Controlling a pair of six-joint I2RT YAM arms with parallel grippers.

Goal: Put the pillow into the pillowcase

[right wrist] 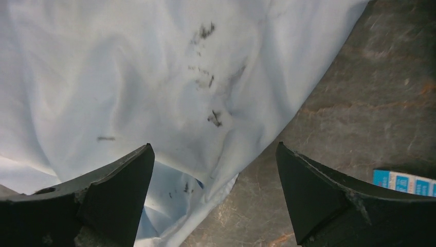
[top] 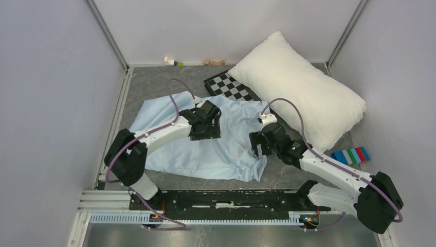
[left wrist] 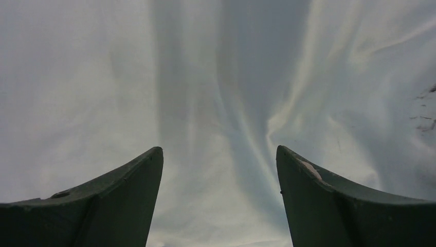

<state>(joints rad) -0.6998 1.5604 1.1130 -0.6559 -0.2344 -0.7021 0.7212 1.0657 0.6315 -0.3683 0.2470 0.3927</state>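
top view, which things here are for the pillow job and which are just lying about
For the job:
pillow, far right
pillowcase, rumpled in the middle of the table

Lying about:
checkerboard panel, next to the pillow
coloured blocks, by the right wall
small blocks, along the far wall

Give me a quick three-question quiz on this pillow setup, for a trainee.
1. True or false: the pillow is inside the pillowcase.
2. What does the pillow partly lie over? A the checkerboard panel; B a plate; C a book.
3. Over which thing do the left end effector and the right end effector hang, and are they open or shut?
Key: 1 false; 2 A; 3 the pillowcase, both open.
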